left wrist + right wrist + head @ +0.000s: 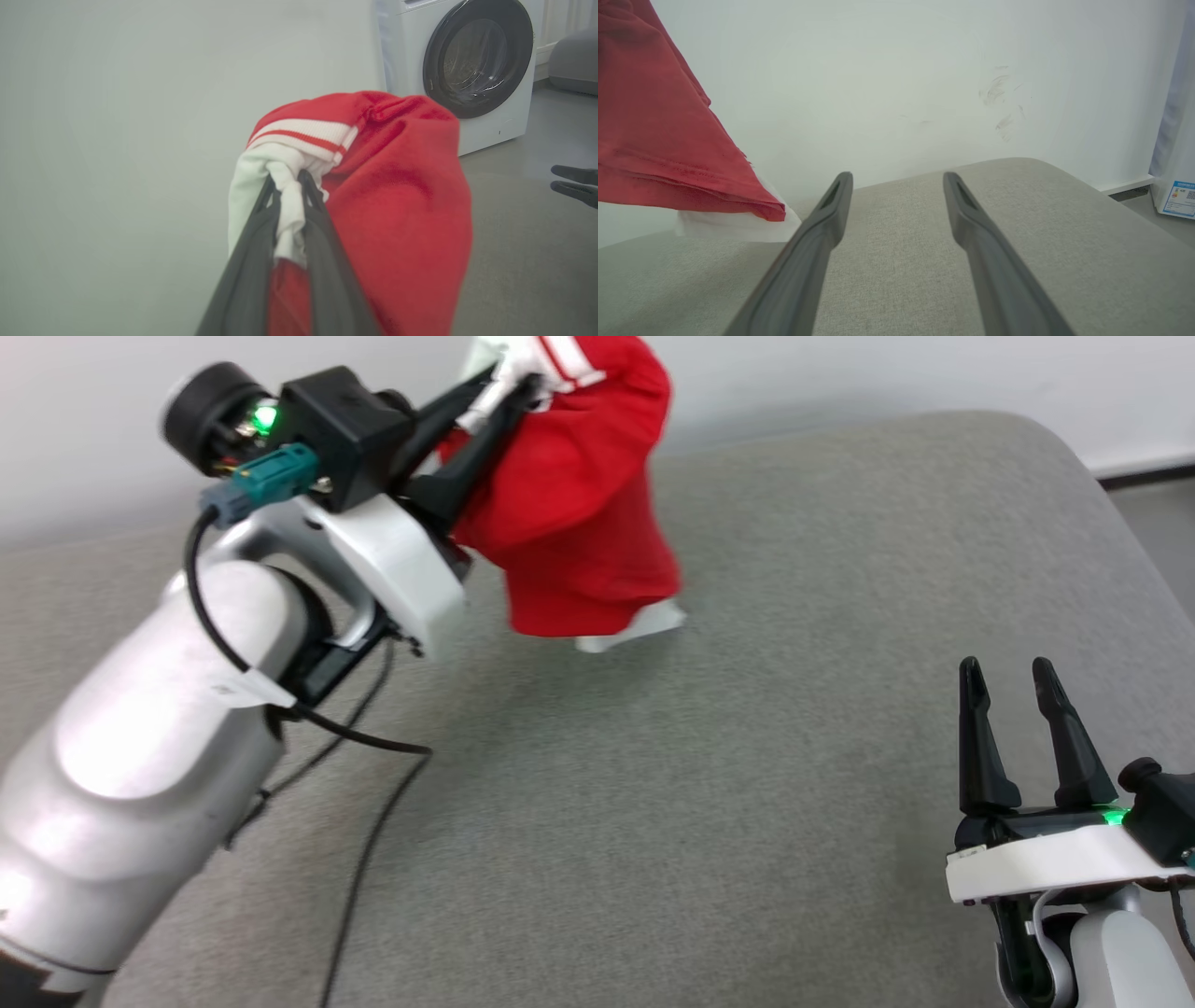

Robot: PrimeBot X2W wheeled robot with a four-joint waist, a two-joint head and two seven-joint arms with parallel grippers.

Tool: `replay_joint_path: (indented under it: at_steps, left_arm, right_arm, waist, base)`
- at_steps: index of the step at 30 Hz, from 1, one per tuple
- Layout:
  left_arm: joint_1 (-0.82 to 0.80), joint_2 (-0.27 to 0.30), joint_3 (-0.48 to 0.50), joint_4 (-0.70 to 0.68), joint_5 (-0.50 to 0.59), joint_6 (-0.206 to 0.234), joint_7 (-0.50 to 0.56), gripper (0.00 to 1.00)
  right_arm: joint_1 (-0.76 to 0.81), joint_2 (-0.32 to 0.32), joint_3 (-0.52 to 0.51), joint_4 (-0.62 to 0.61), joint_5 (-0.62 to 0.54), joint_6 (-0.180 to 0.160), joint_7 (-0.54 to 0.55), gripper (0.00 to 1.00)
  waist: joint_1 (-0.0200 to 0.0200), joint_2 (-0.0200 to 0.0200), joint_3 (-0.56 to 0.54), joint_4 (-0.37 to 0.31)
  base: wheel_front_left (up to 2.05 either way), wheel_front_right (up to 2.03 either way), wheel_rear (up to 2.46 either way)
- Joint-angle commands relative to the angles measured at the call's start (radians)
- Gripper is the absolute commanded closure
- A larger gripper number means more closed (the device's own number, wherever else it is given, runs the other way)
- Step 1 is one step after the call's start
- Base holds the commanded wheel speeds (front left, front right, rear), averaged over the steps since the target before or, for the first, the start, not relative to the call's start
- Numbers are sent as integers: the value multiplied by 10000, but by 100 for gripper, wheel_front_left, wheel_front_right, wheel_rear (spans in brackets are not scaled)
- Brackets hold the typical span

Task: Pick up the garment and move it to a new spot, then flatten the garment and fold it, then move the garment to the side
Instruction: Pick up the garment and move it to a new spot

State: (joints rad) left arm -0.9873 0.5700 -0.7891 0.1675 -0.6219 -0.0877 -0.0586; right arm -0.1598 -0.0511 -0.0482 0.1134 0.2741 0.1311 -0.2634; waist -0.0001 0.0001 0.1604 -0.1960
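Grey cushion (747, 803), white wall (878, 70) — washing machine (404, 56) (dark round door) beside it.

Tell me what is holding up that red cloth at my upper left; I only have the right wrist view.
Observer: The left claw is shut on the shirt, pinching bunched white cloth beside its striped trim.
Operator: Is my claw near it?
Observer: In the head view the right claw sits well apart, off to the shirt's right, over bare cushion.
Operator: What's beyond the shirt?
Observer: A washing machine with a round dark door.
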Motion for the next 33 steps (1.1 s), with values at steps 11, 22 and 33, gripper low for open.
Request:
replay_joint_path:
  at_steps: [11,22,33]
  left_arm:
    - [1705,-413,-540,1354,-1137,-294,-793,100]
    - [2990,-120,-979,3539,-1606,-408,-1791,68]
    - [3291,104,-147,5421,-1534,411,-2063,0]
  right_arm:
    - [-153,15,57,-53,82,-7,-21,0]
    - [-162,13,201,93,-422,-7,-21,0]
    - [193,12,348,351,-688,-7,-21,0]
  waist:
    - [1,-1,664,-125]
    - [1,-1,674,830]
    - [1,-1,-204,1893]
  base:
    - [0,0,0]
    - [0,0,0]
    - [0,0,0]
